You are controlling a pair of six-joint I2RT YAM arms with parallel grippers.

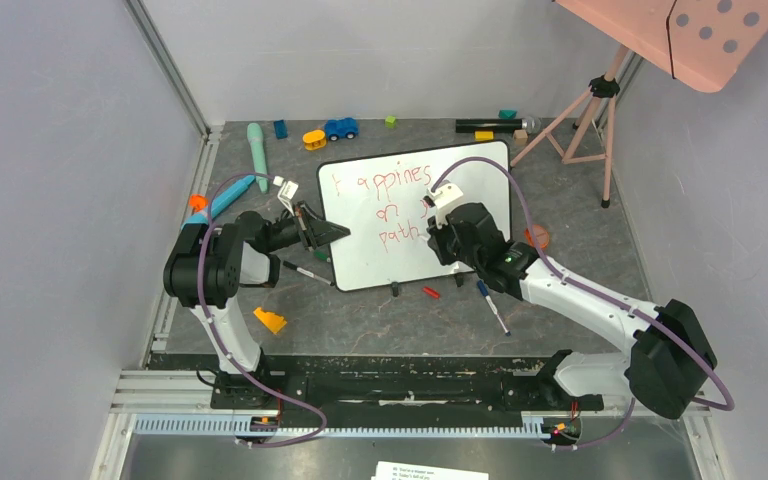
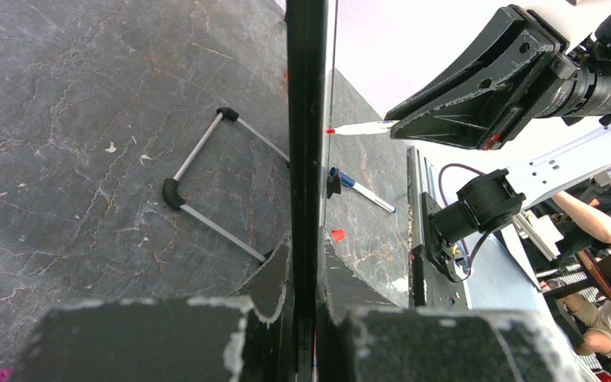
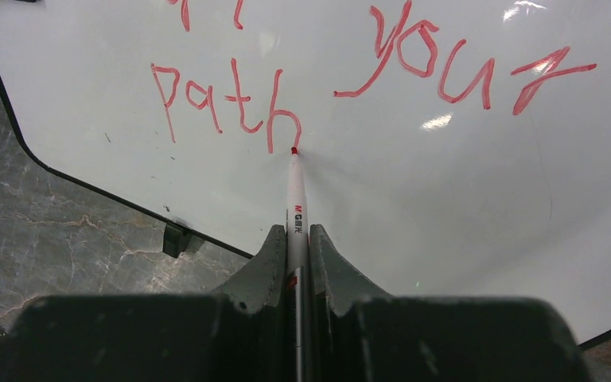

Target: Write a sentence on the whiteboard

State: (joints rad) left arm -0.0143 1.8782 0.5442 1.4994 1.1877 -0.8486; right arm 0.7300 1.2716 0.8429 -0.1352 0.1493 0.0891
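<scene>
Whiteboard (image 1: 360, 262) sits mid-table, between the two arms. Left gripper (image 2: 306, 267) is clamped on the board's left rim. Right gripper (image 3: 295, 247) is clamped on a red marker (image 3: 295, 195), whose tip touches the board at the foot of the "h" in "path". Sentence (image 1: 392, 205) runs in three red lines; the lower two read "on your" and "path".

Left gripper (image 1: 322, 235) at the left edge of the whiteboard (image 1: 360, 262), right gripper (image 3: 294, 235) over it, marker (image 3: 295, 199) tip at the sentence (image 3: 239, 107) end.
</scene>
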